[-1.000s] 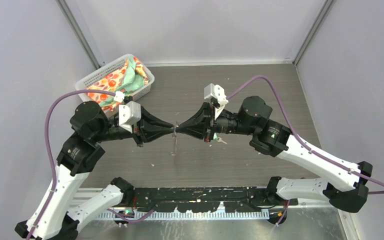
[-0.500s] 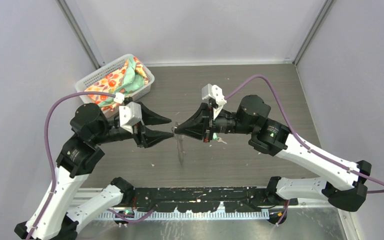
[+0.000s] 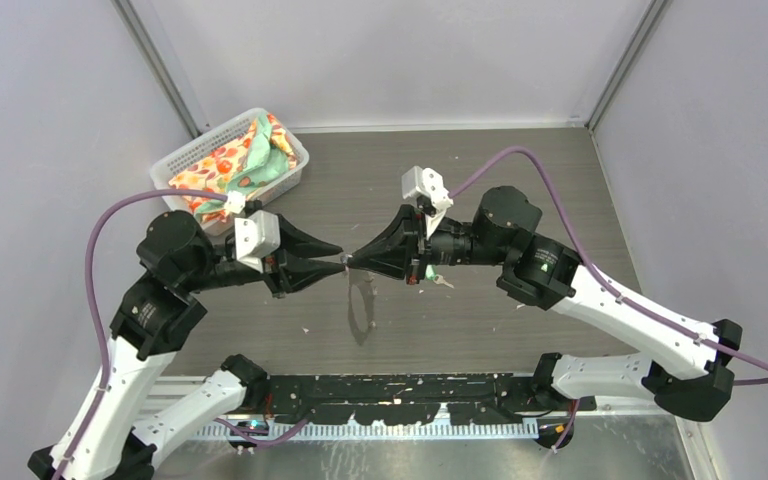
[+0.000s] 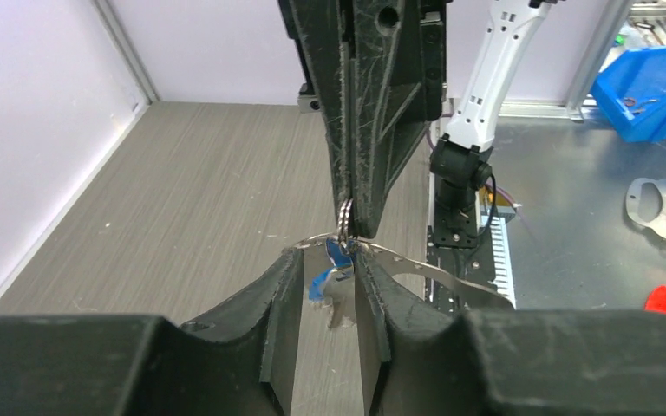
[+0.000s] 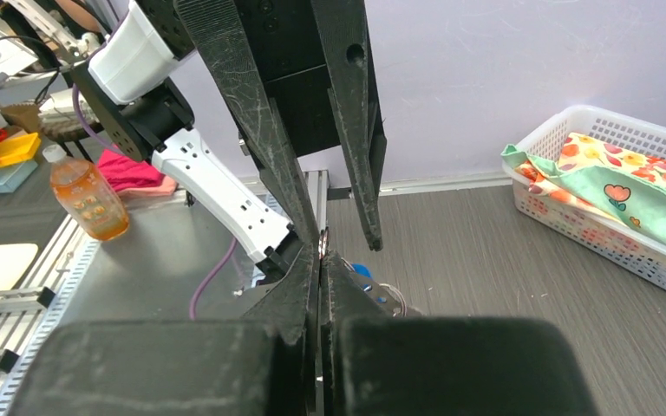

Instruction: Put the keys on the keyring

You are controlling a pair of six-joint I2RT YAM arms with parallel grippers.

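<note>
The right gripper [image 3: 353, 261] is pinched shut on the keyring [image 4: 399, 256], whose loop hangs in mid-air where the two arms meet. The left gripper [image 3: 341, 253] stands narrowly parted near the blue key [image 4: 336, 258]; I cannot tell whether it touches. The step probably calls for lining the key's hole up with the wire and feeding it on slowly. Farther off, the white basket [image 3: 195, 143] contains patterned cloths [image 3: 235, 160].

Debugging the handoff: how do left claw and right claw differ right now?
Left claw is open, fingers spread; right claw is shut. Left claw has no key between its fingers; right claw pinches the keyring at its top, and the loop hangs below. Shared: both point at each other, tips nearly touching.
</note>
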